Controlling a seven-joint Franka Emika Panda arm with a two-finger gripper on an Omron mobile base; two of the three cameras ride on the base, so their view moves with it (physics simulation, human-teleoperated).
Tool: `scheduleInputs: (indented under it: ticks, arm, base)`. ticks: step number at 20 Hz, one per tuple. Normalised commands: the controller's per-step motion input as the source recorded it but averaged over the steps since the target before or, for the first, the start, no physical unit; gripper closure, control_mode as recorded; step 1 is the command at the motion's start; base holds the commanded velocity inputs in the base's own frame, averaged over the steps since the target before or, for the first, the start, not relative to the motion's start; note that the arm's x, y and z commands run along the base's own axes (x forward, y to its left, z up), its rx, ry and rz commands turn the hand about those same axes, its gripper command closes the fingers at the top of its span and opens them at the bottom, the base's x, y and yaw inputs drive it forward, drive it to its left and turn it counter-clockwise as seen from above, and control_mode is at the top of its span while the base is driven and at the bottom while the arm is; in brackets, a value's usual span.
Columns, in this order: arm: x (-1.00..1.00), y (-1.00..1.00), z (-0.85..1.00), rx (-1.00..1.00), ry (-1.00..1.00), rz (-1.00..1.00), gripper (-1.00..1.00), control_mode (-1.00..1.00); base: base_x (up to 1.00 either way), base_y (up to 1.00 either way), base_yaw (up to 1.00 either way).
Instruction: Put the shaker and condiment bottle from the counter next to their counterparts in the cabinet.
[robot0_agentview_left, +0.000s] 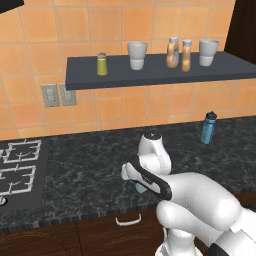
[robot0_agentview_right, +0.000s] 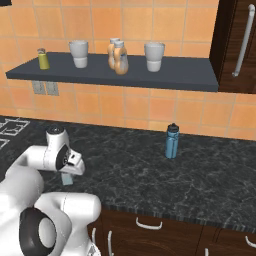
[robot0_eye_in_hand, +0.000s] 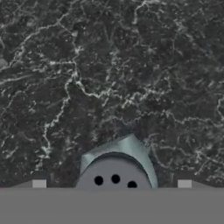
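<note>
The shaker (robot0_eye_in_hand: 114, 168), pale blue-grey with a holed grey cap, stands on the black speckled counter (robot0_eye_in_hand: 131, 65) directly under my hand. My gripper (robot0_eye_in_hand: 112, 183) is open, one fingertip on each side of the shaker and apart from it. In the right base view the shaker (robot0_agentview_right: 66, 178) shows just below my lowered hand. The slim amber condiment bottle (robot0_agentview_left: 186, 56) stands on the cabinet shelf (robot0_agentview_left: 150, 75), right beside the curvy orange bottle (robot0_agentview_left: 172, 52). A yellow-green shaker (robot0_agentview_left: 102, 64) stands near the shelf's left end.
Two pale cups (robot0_agentview_left: 137, 55) (robot0_agentview_left: 208, 52) stand on the shelf. A blue bottle (robot0_agentview_left: 208, 128) stands at the back right of the counter. A stove (robot0_agentview_left: 20, 170) lies to the left. Dark drawers run below the counter edge.
</note>
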Motion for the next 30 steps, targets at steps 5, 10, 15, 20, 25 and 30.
scheduleInputs:
  ticks: [5, 10, 15, 20, 25, 30]
  arm:
    - [0.08, 0.27, -0.55, 0.0, 0.19, -0.07, 1.0, -1.0]
    - [0.22, -0.26, -0.16, 0.07, 0.08, 0.0, 1.0, -1.0]
    - [0.04, -0.12, 0.16, 0.14, 0.04, -0.01, 1.0, -1.0]
    - [-0.12, 0.0, 0.88, 0.05, 0.0, -0.07, 1.0, -1.0]
    - [-0.07, 0.0, 0.25, 0.0, 0.01, -0.02, 1.0, -1.0]
    - [-0.05, 0.0, 0.4, 0.0, -0.04, 0.0, 1.0, -1.0]
  base:
    - [0.0, 0.0, 0.0]
    - [0.0, 0.0, 0.0]
    - [0.0, 0.0, 0.0]
    - [0.0, 0.0, 0.0]
    - [0.0, 0.0, 0.0]
    - [0.0, 0.0, 0.0]
